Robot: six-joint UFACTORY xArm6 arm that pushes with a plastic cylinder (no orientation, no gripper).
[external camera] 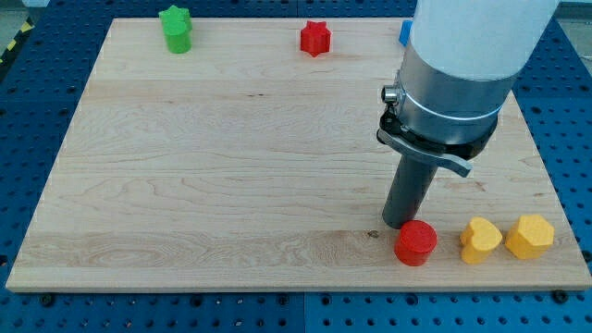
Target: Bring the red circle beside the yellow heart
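The red circle [415, 243] lies near the view's bottom right on the wooden board [231, 166]. The yellow heart [480, 240] lies a short gap to its right. My tip [400, 224] stands on the board just up and left of the red circle, touching or almost touching it. The arm's white and grey body rises above the rod toward the view's top right.
A yellow hexagon-like block [530, 236] lies right of the yellow heart, close to the board's right edge. A green star [176, 29] and a red star [315, 39] sit along the top edge. A blue block [405, 33] shows partly behind the arm.
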